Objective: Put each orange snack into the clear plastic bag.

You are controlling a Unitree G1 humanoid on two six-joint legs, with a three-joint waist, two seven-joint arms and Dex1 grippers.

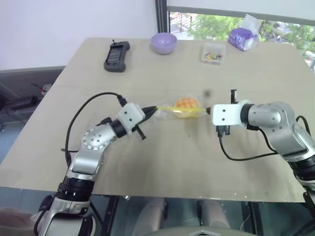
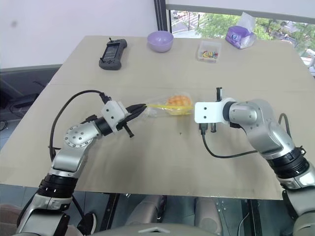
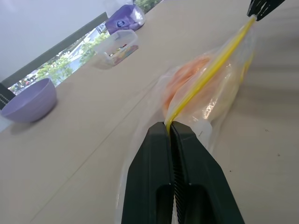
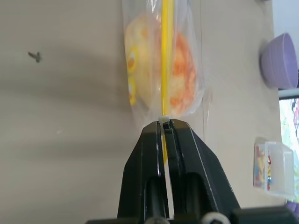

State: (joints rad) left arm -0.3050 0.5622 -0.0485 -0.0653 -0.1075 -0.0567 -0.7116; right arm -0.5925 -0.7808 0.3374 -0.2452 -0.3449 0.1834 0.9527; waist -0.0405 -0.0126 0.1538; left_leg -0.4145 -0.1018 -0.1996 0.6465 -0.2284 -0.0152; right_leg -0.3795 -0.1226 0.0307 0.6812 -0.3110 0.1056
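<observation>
Clear plastic bag (image 1: 179, 109) hangs stretched between both arms, above mid-desk (image 1: 162, 162), long axis running left-right along its yellow strip (image 3: 212, 70). Orange snack (image 1: 186, 103) sits inside, bulging the film near the bag's middle, a bit closer to the right arm.

Left end effector (image 3: 171, 128): fingers pressed together, pinching the strip's left end. Right end effector (image 4: 164, 122): likewise clamped on the strip's opposite end, w/ white tab caught between the fingers. Strip looks taut in both wrist views.

Relation that matters: bag lies straight between the two end effectors, each nearly in line w/ the strip, the right arm clearly nearer the snack's weight.

Pose: left forearm roughly level, angled in toward centre; right forearm reaching in from the right, wrist tipped down a little.

Judgement: the one visible snack is bagged; next prob. sealing or setting down. Risk: thin edge slipping out of a pinch.

Far side of desk: purple bowl (image 1: 164, 42), small clear box (image 1: 213, 52), black handset (image 1: 116, 56).
</observation>
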